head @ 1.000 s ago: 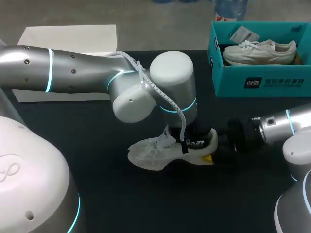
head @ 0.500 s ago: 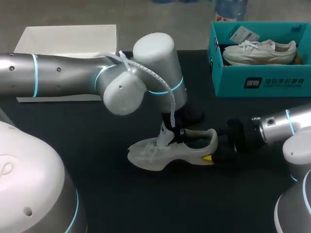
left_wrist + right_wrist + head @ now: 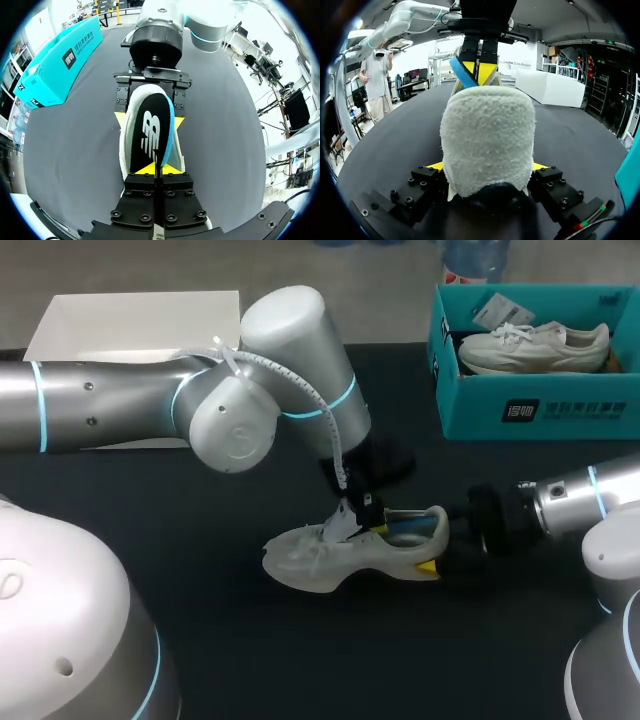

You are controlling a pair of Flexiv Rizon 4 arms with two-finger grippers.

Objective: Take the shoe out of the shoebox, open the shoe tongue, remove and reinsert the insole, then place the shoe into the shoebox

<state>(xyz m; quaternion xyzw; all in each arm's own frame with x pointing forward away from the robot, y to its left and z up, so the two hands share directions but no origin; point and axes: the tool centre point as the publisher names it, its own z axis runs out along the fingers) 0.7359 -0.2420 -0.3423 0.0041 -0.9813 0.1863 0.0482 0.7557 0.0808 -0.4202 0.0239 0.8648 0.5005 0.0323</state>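
A white shoe (image 3: 315, 558) lies on its sole mid-table, toe to the left. My right gripper (image 3: 440, 554) comes in from the right; its yellow-tipped fingers (image 3: 436, 165) clamp the fuzzy heel (image 3: 487, 130) from both sides. My left gripper (image 3: 367, 516) hangs over the shoe's mouth, shut on the edge of the insole (image 3: 150, 135). The insole is black on top and blue underneath, and stands tilted up out of the shoe. In the right wrist view the left gripper (image 3: 480, 67) pinches the blue insole edge (image 3: 461, 71) just beyond the heel.
A teal shoebox (image 3: 530, 410) stands at the back right with a second white shoe (image 3: 535, 345) inside. A white box (image 3: 140, 320) sits at the back left. Black table surface lies open in front of the shoe.
My left arm has drawn up and back toward the left, and the insole has come up out of the shoe with it. The right arm and the shoe have stayed put.
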